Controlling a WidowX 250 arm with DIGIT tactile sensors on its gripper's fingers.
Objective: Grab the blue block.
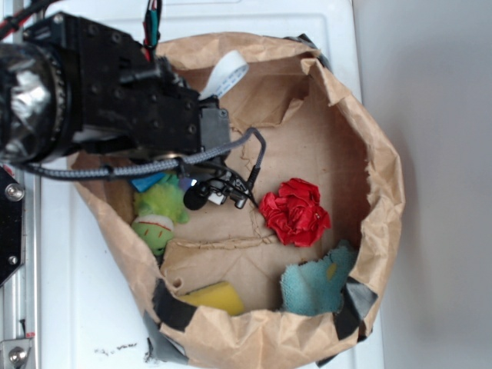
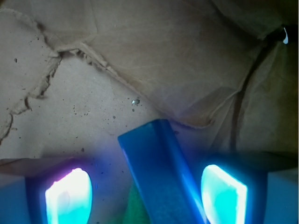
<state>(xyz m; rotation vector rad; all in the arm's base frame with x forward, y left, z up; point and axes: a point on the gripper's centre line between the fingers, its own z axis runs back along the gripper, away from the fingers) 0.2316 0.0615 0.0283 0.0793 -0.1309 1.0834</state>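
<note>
Paper bag [image 1: 369,138] with a torn, rolled rim lies open on the white surface [image 1: 77,307], and the black arm [image 1: 115,92] reaches into it from the left. In the exterior view only a small corner of the blue block [image 1: 146,183] shows, under the arm and just beside the green plush toy [image 1: 160,211]. The gripper [image 2: 147,193] is seen best in the wrist view: its two glowing pads [image 2: 69,196] stand apart, one on each side of the blue block [image 2: 159,172], and a gap stays between each pad and the block — so the jaws are spread and hold nothing. The block lies tilted between them on the brown paper floor [image 2: 93,102], and a bit of green shows at its lower edge. Elsewhere in the bag are a red fabric flower [image 1: 296,211], a teal cloth [image 1: 315,284] near the lower rim, and a yellow sponge [image 1: 215,296] — all well apart from the gripper.
</note>
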